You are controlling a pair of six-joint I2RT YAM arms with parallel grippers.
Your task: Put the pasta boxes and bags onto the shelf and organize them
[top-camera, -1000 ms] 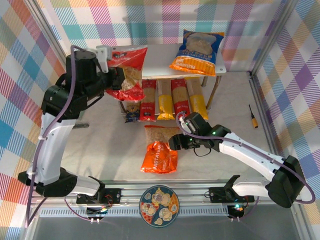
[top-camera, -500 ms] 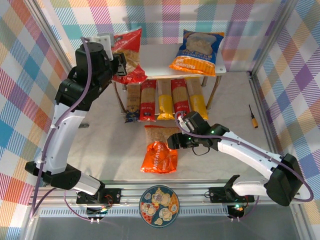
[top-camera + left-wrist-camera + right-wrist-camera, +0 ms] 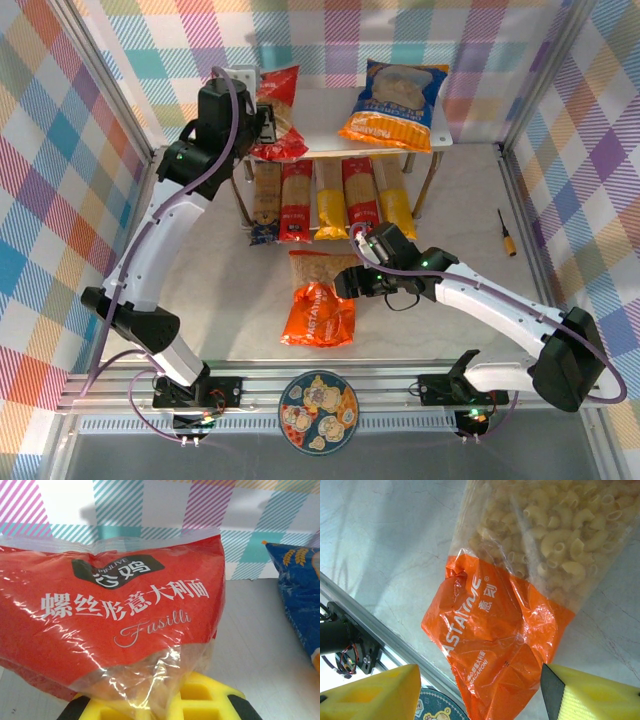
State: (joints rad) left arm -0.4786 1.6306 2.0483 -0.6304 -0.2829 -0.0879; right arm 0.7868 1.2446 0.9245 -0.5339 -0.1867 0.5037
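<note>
Your left gripper (image 3: 257,124) is clamped on the red bag (image 3: 279,112), held lengthwise front-to-back over the shelf's (image 3: 322,118) left end, the blue bag (image 3: 398,102) on its right end; your right gripper (image 3: 346,286) hovers open above the orange bag (image 3: 318,312) on the table (image 3: 215,285).

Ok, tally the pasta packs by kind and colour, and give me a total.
Red spaghetti packs: 2
Yellow spaghetti packs: 2
Tan-brown spaghetti pack: 1
Red fusilli bag: 1
Orange macaroni bag: 1
Blue bag with orange band: 1
Total: 8
</note>
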